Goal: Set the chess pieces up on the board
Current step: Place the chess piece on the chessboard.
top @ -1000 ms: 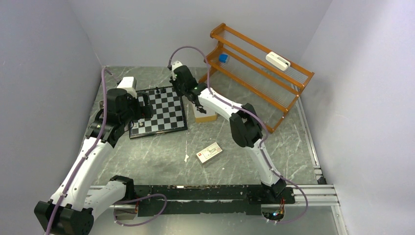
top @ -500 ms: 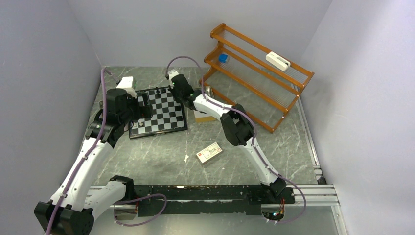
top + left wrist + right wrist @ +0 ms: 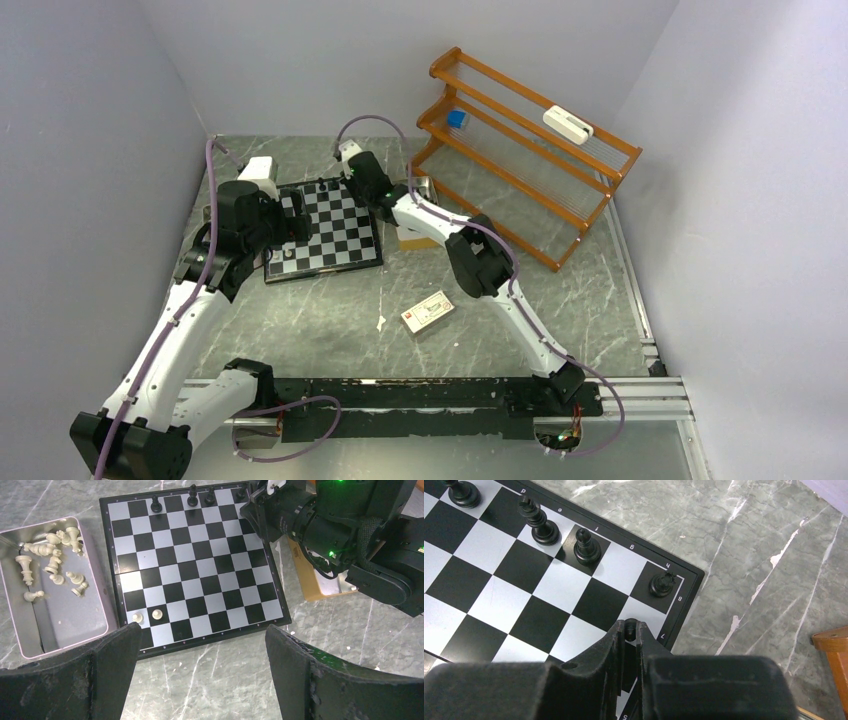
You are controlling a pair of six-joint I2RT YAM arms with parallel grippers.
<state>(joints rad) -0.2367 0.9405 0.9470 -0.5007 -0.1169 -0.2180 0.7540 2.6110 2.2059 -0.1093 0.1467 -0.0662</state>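
- The right gripper (image 3: 630, 626) is closed on a small black piece (image 3: 630, 631). Only the top of the piece shows between the fingers.
- It hangs over the white square one row in from the far right corner of the board (image 3: 195, 575).
- The left gripper (image 3: 202, 632) is spread wide and holds nothing. It hovers above the board's near edge.
- The board lies flat on the table (image 3: 330, 320).
- Four black pieces (image 3: 585, 545) stand on the far row, one of them on the corner square.
- Two white pawns (image 3: 157, 613) stand side by side at the left end of the second row from the near edge.
- The other white pieces (image 3: 50, 565) lie loose in a tin (image 3: 95, 625) just beside the board's left edge.
- The middle rows of the board are open squares.
- Past the far right corner, open marble runs to a rack (image 3: 831, 645), whose wooden foot is near.
- A tan box (image 3: 418, 240) sits just beside the board's right edge, under the right arm, and narrows that side.
- The far border reads d, e, f, g, h and the right border reads 8 and 7. All appear upside down in the right wrist view.
- A red-and-white card (image 3: 428, 311) lies well apart from the board, nearer the arm bases. Its print is too small to read.
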